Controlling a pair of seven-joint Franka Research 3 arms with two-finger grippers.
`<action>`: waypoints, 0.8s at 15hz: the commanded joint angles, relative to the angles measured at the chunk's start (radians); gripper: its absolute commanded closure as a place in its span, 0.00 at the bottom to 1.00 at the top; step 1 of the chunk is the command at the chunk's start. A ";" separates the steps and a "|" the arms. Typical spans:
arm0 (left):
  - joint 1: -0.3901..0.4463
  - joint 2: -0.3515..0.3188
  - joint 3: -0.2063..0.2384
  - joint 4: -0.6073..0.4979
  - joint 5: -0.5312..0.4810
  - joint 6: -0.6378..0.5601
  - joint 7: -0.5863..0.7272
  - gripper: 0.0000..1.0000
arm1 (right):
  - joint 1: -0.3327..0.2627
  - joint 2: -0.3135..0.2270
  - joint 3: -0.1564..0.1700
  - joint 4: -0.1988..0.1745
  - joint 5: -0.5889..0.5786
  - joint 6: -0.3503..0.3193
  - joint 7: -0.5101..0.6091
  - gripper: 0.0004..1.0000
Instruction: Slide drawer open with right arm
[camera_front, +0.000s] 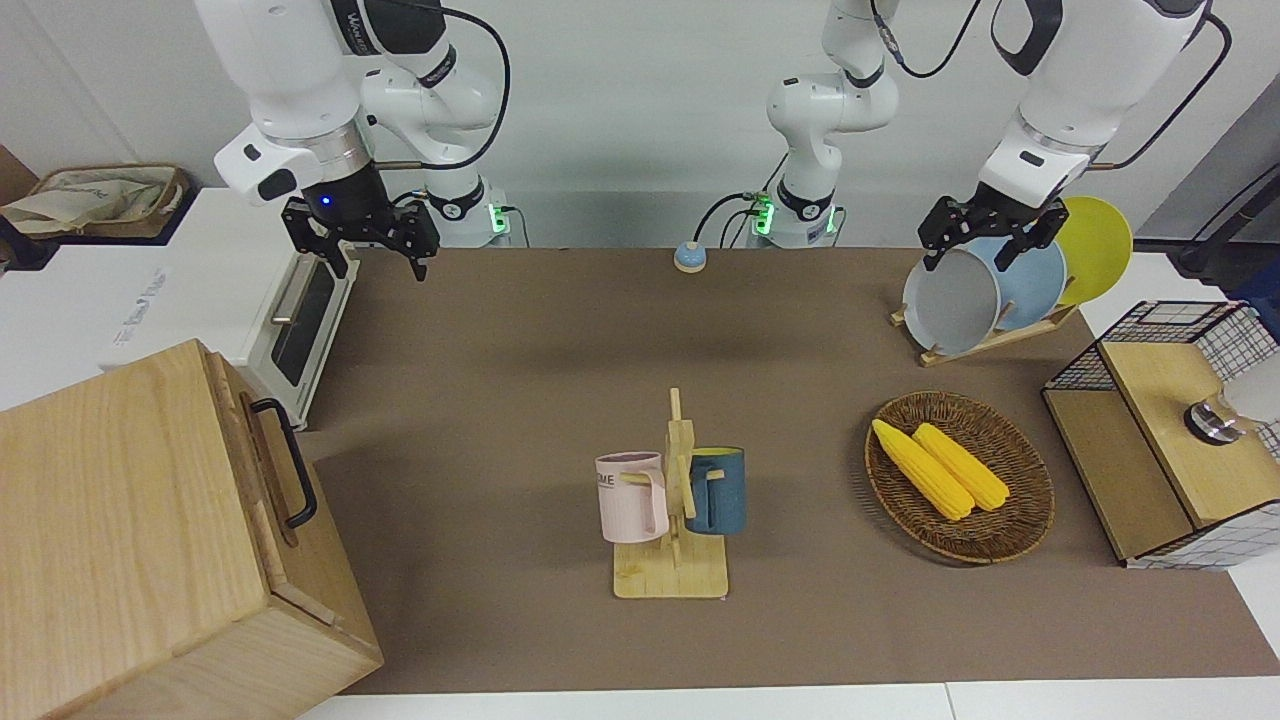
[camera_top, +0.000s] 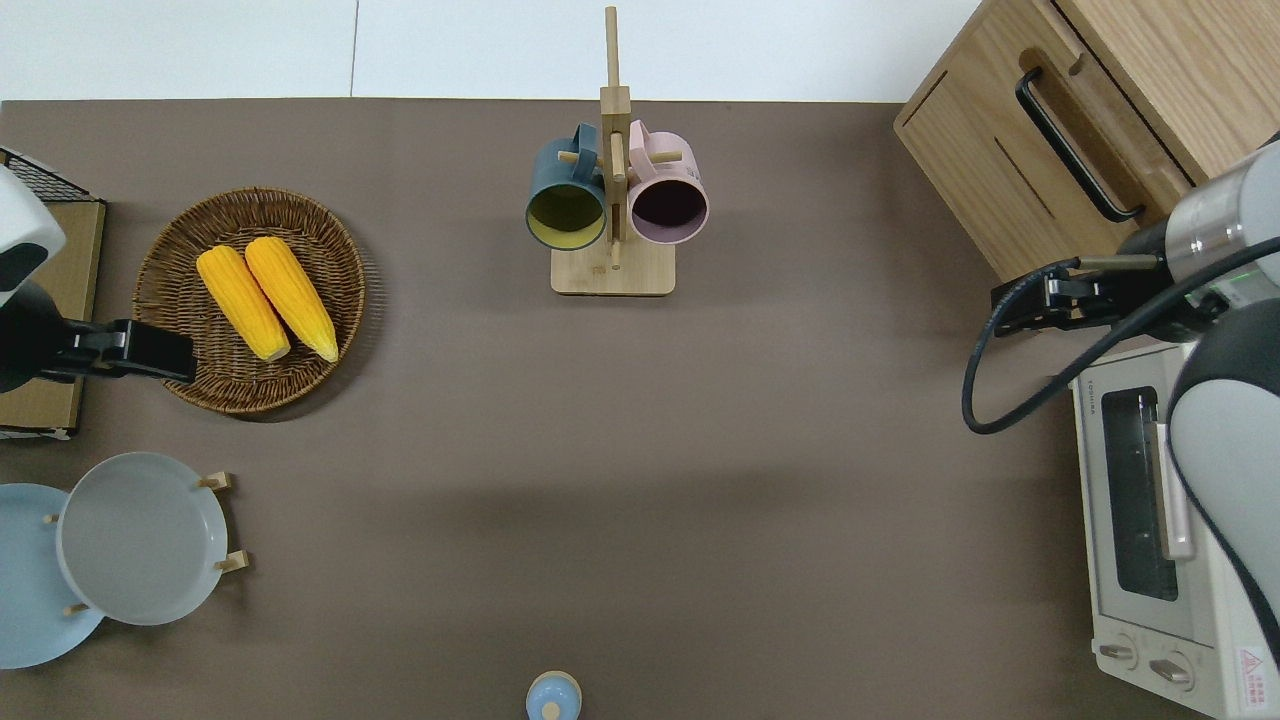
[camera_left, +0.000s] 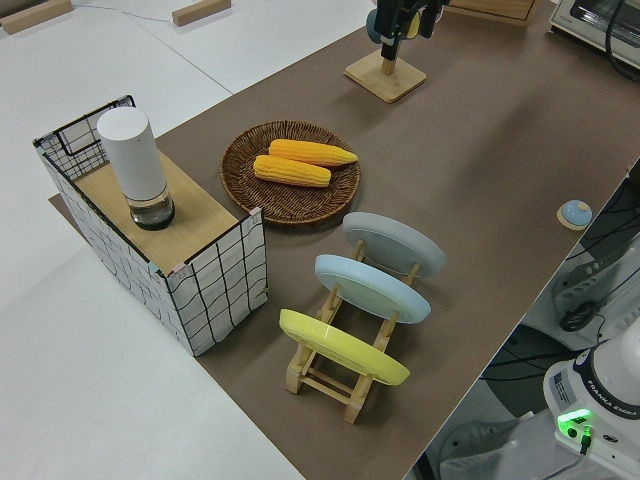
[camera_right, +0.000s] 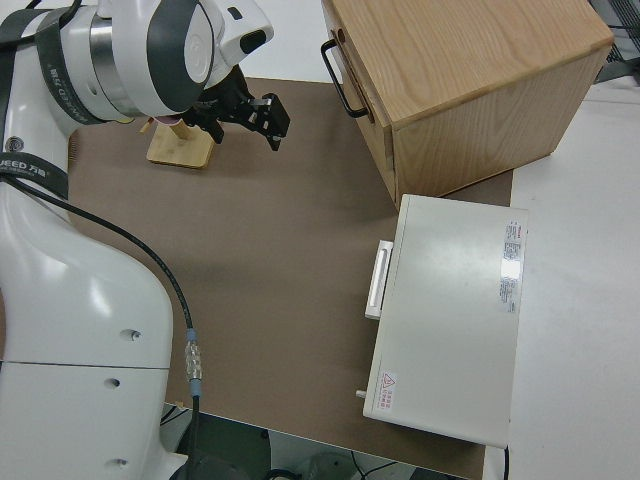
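Observation:
The drawer (camera_front: 258, 455) is in the upper part of the pale-wood cabinet (camera_front: 130, 540) at the right arm's end of the table. Its front looks flush with the cabinet. Its black loop handle (camera_front: 286, 462) also shows in the overhead view (camera_top: 1072, 142) and the right side view (camera_right: 340, 72). My right gripper (camera_front: 378, 262), with a blue light on its wrist, is open and empty. In the overhead view it (camera_top: 1012, 305) hangs over the table between the cabinet's corner and the toaster oven, apart from the handle. It also shows in the right side view (camera_right: 247, 122). The left arm is parked with its gripper (camera_front: 985, 252) open.
A white toaster oven (camera_front: 300, 320) stands beside the cabinet, nearer to the robots. A mug rack (camera_front: 672, 520) with two mugs is mid-table. A basket of corn (camera_front: 958, 478), a plate rack (camera_front: 985, 290) and a wire-grid box (camera_front: 1170, 440) are toward the left arm's end.

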 joint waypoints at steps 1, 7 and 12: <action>0.004 0.011 -0.006 0.026 0.017 -0.020 0.010 0.01 | -0.015 -0.003 0.006 0.004 -0.004 -0.013 -0.024 0.01; 0.004 0.011 -0.006 0.026 0.017 -0.020 0.010 0.01 | -0.009 -0.003 0.008 0.004 -0.004 -0.013 -0.021 0.02; 0.004 0.011 -0.006 0.026 0.017 -0.020 0.010 0.01 | -0.006 -0.002 0.009 0.004 -0.015 -0.011 -0.021 0.01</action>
